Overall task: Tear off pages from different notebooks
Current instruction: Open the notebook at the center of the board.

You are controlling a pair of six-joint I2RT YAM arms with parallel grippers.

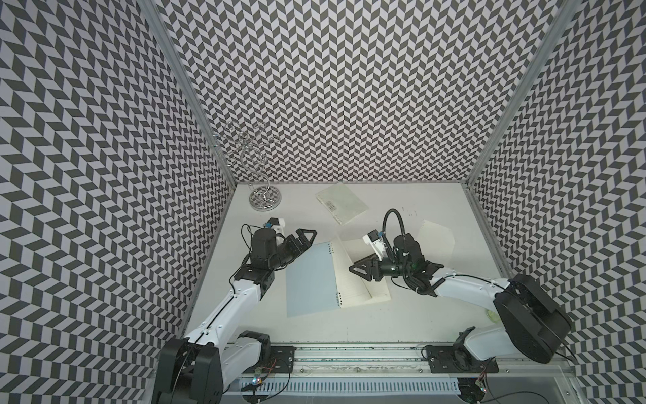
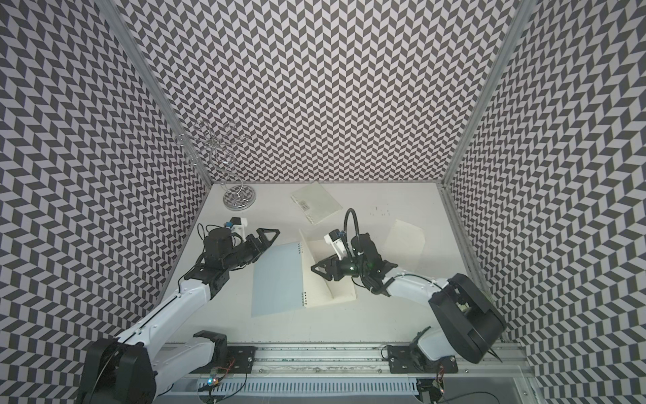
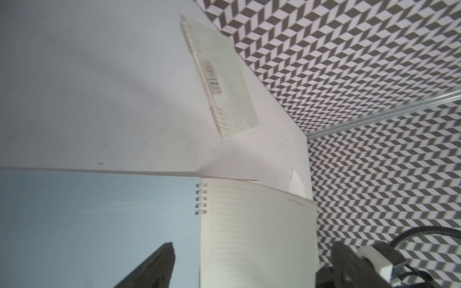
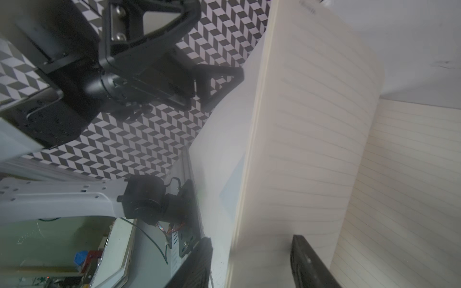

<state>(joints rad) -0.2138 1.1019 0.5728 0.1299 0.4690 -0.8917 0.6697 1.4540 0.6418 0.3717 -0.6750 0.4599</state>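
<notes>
**Larger notebook open mid-worktop, one page lying loose**

I'm looking down into a booth with black-and-white chevron walls [image 1: 349, 87] on three sides. It has aluminium posts [image 1: 184, 87] in the back corners and a plain white worktop [image 1: 437, 314].

The larger notebook [image 1: 325, 280] lies open near the middle of the worktop. Its pale blue cover [image 3: 99, 219] is flat on its left half, and its lined pages [image 1: 363, 290] are on the right, with some curled upright.

Beyond it, toward the back wall, the smaller notebook [image 1: 342, 204] lies shut with its barcode label up. Well off to its right lies a loose page [image 1: 435, 241]. Behind it and to the left, in the back corner, stands a wire stand [image 1: 264, 199].

On the near side of it, a rail [image 1: 349, 353] carries both arm bases.

The left fingers [image 3: 154, 269] are spread wide over the cover, grasping nothing. The right fingers [image 4: 309, 261] are parted and straddle the upright pages without clamping them.
</notes>
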